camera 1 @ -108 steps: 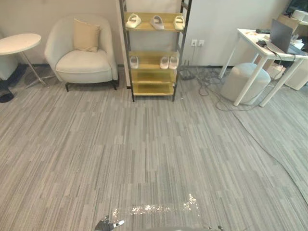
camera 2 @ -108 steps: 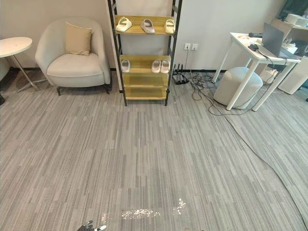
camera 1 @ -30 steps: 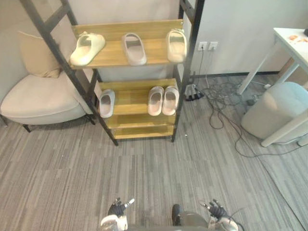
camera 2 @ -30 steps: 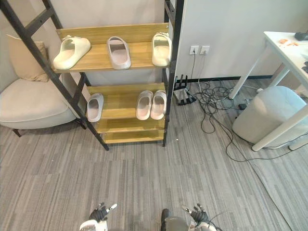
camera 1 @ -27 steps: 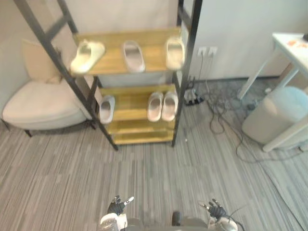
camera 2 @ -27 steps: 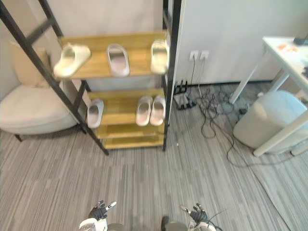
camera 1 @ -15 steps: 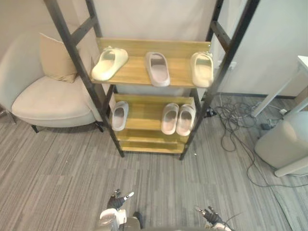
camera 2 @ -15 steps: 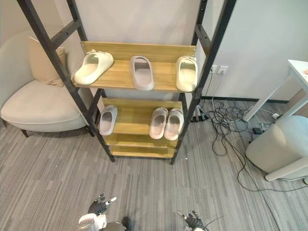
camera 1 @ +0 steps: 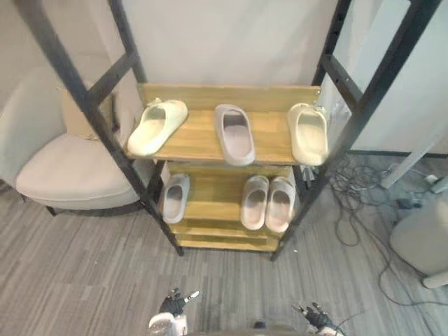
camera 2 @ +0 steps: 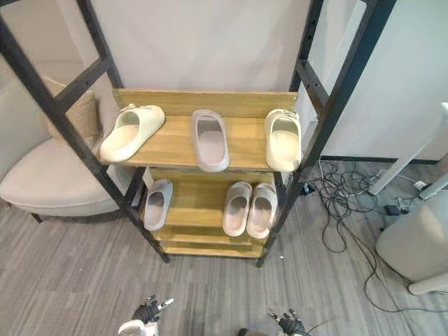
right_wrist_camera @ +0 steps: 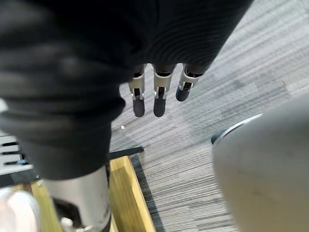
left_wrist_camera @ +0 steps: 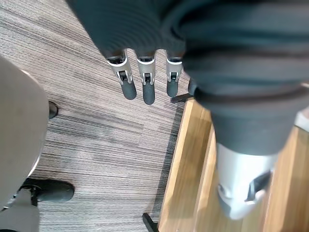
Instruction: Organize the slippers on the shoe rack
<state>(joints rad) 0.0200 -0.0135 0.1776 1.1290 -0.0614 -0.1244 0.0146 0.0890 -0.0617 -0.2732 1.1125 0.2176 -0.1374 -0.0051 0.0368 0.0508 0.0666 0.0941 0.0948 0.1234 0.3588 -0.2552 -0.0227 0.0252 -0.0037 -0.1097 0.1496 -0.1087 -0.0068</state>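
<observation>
You have six slippers (camera 2: pixel 209 138) on record: three on the upper shelf (camera 2: pixel 171 148), three on the lower shelf (camera 2: pixel 194 201). One shoe rack (camera 2: pixel 341 91), one armchair (camera 2: pixel 49 182), one cushion (camera 2: pixel 85 115).

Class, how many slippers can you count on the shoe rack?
6. Upper shelf: left cream slipper, middle grey slipper, right cream slipper. Shelf below: lone grey slipper at left, pale pair at right. Lower shelves partly hidden.

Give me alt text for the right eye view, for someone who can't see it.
A black-framed shoe rack stands ahead: its upper shelf holds an angled cream slipper, a grey slipper and a straight cream slipper; the lower shelf holds a single slipper and a pair. The left hand and right hand hang open above the carpet.
</observation>
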